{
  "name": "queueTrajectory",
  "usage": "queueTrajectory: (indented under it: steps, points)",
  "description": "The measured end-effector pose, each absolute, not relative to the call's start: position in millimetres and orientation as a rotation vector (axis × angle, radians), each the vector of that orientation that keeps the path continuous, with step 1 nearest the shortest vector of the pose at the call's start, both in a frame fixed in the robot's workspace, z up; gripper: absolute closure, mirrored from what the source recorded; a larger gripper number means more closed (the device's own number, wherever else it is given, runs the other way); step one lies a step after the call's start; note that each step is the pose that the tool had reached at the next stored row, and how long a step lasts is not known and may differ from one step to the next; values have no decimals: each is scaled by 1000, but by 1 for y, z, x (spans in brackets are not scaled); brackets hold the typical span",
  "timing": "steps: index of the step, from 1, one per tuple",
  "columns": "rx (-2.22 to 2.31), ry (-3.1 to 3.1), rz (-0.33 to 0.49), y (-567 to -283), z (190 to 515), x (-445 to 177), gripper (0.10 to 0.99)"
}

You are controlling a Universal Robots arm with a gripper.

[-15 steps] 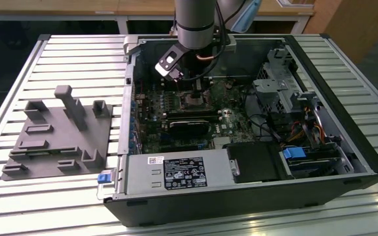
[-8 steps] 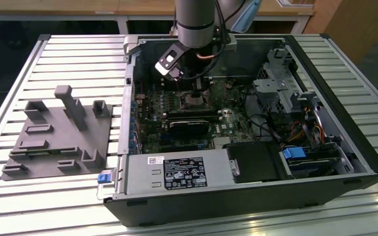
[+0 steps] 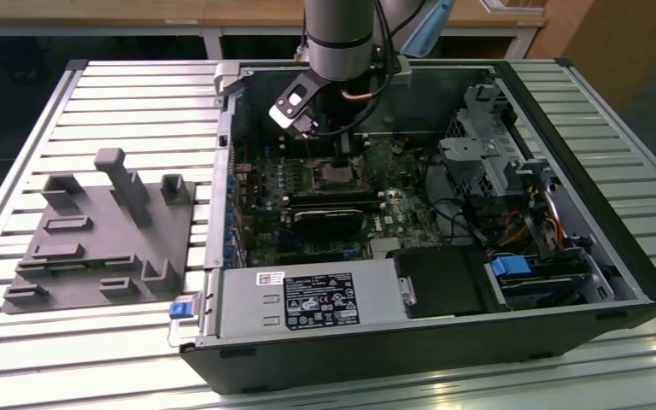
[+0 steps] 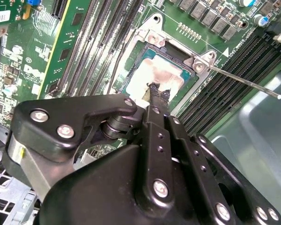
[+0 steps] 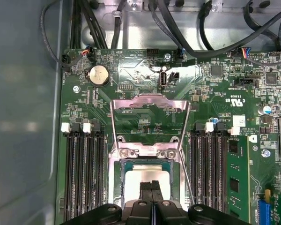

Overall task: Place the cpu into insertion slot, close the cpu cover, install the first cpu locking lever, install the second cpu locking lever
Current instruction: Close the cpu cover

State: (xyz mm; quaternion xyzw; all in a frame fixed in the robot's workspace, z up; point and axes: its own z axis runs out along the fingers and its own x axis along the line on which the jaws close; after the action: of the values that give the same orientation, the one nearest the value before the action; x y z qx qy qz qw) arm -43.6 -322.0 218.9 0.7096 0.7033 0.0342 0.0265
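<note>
The cpu (image 5: 147, 169), a small square chip with a pale silver top, lies flat in the insertion slot (image 5: 116, 174) on the green motherboard. My gripper (image 5: 151, 186) stands right over it, its two black fingers shut together with nothing between them. In the second wrist view the fingertips (image 4: 155, 92) touch the top of the cpu (image 4: 166, 75). The cpu cover (image 5: 131, 104), a thin silvery frame with a window, is swung open and lies back beyond the slot. A thin locking lever (image 4: 243, 82) sticks out unlatched from the socket corner. In the exterior view the gripper (image 3: 344, 161) reaches down into the open case.
Rows of memory slots (image 5: 84, 173) flank the socket on both sides. A black module (image 3: 328, 218) sits just in front of the socket, with the grey power supply box (image 3: 305, 303) at the case front. Drive bays (image 3: 499, 145) and cables (image 5: 178, 28) crowd the case walls. A grey fixture plate (image 3: 100, 231) lies outside.
</note>
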Motion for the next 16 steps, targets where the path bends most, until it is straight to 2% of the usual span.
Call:
queueTrajectory:
  steps: [8, 16]
  points:
    - [2195, 2175, 101, -322, 232, -43, 980]
    - [2198, 2178, 96, -322, 259, -43, 980]
